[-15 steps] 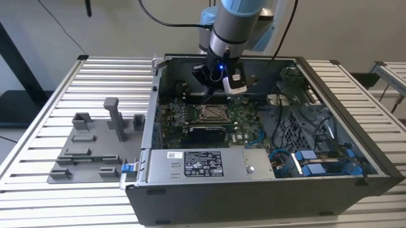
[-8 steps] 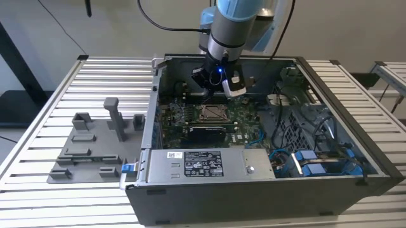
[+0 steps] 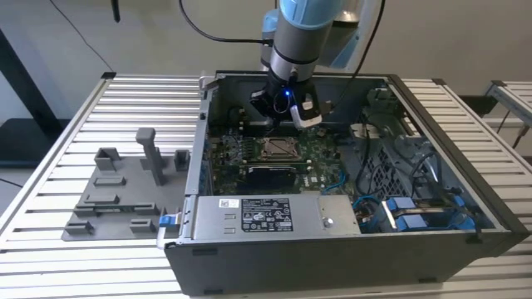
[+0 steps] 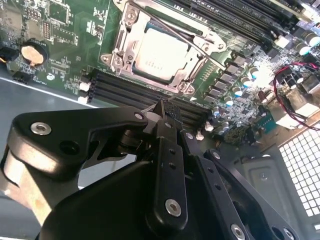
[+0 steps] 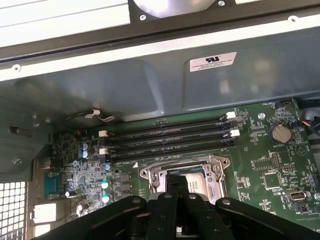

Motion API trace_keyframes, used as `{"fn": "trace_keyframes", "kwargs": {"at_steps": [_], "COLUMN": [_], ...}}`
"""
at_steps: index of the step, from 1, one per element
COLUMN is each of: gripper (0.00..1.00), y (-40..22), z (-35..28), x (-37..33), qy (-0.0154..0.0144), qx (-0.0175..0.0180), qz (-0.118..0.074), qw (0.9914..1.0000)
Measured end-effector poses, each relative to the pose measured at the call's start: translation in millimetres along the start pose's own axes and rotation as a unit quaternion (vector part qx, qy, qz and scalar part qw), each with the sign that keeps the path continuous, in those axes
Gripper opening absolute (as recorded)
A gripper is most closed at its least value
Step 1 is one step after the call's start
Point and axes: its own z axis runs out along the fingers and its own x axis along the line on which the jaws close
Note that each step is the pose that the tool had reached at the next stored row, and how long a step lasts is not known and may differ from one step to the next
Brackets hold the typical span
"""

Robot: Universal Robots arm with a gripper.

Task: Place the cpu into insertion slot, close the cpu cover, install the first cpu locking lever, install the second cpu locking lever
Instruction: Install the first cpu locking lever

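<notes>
The cpu [image 4: 162,52] lies flat in the insertion slot [image 4: 122,55], a pale grey square framed by the silver metal cover. Thin wire levers [image 4: 200,47] run slanting across the cover; whether they are latched I cannot tell. In the exterior view my gripper [image 3: 281,124] hangs inside the open computer case, just behind the insertion slot [image 3: 278,147]. The black fingers [image 4: 165,112] are shut together with nothing between them. In the second wrist view my gripper [image 4: 163,106] ends over the memory slots beside the socket. In the first wrist view my gripper [image 5: 178,186] overlaps the insertion slot [image 5: 150,175] and part of the cpu [image 5: 199,186].
Long black memory slots [image 5: 170,137] run beside the socket, with a coin battery [image 5: 280,133] near them. The case walls [image 3: 204,124] enclose the board, and the power supply [image 3: 266,215] sits at the front. A few blue cables [image 3: 407,208] show right of the exterior view's centre. A grey fixture plate [image 3: 116,193] lies outside.
</notes>
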Motion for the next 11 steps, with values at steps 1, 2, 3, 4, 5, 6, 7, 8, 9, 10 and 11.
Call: {"fn": "trace_keyframes", "kwargs": {"at_steps": [1,2,3,4,5,6,7,8,9,10,11], "gripper": [0.11,0.11,0.11,0.11,0.11,0.11,0.11,0.11,0.11,0.11,0.11], "y": [-0.2,-0.5,-0.7,-0.9,-1.0,-1.2,-1.3,-1.4,-1.4,-1.4,-1.5], "z": [0.3,0.9,1.5,2.3,3.0,3.8,4.3,4.8,5.4,6.1,6.7], "x": [0.8,1.6,2.1,2.4,2.6,2.9,3.2,3.4,3.6,3.8,4.0], "qy": [0.0008,0.0020,0.0029,0.0038,0.0046,0.0054,0.0062,0.0070,0.0079,0.0088,0.0098], "qx": [-0.0004,-0.0020,-0.0041,-0.0067,-0.0088,-0.0111,-0.0133,-0.0161,-0.0192,-0.0223,-0.0254], "qz": [-0.002,-0.005,-0.008,-0.011,-0.015,-0.018,-0.022,-0.025,-0.028,-0.031,-0.035], "qw": [1.00000,0.99998,0.99996,0.99990,0.99984,0.99975,0.99965,0.99953,0.99939,0.99923,0.99903]}}
